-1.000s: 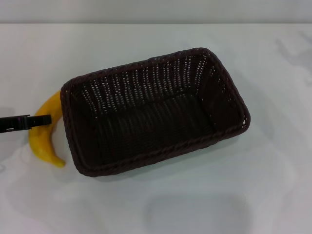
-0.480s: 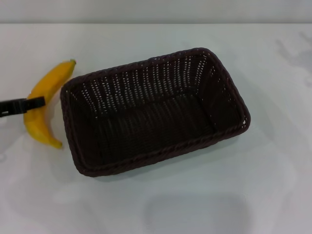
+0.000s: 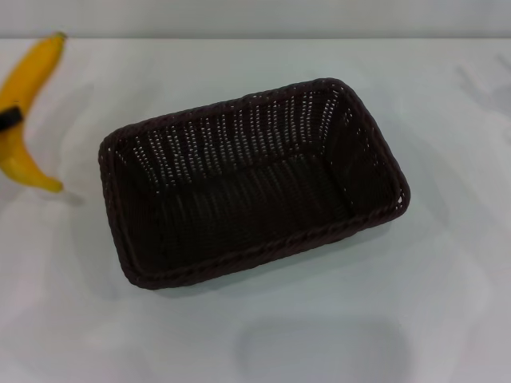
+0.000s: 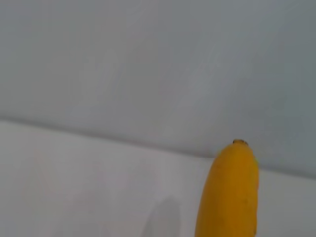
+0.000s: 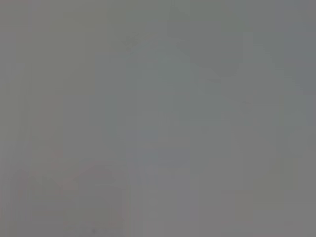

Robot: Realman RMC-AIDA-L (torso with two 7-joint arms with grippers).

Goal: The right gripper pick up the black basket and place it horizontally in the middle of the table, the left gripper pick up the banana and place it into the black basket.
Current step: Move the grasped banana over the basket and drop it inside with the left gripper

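The black basket (image 3: 251, 179) lies lengthwise across the middle of the white table (image 3: 447, 263), empty inside. At the far left edge of the head view the yellow banana (image 3: 24, 112) hangs above the table, lifted clear of it, with its shadow on the surface below. My left gripper (image 3: 8, 118) shows only as a small black tip across the banana's middle, shut on it. In the left wrist view the banana (image 4: 229, 192) rises from the lower edge with its dark end up. My right gripper is out of view.
A pale wall runs along the table's far edge (image 3: 255, 36). Bare white tabletop surrounds the basket on the right and front. The right wrist view is a plain grey blur.
The left gripper has lifted the banana up and to the left, away from the basket's left end where it lay against the rim. The basket has not moved.
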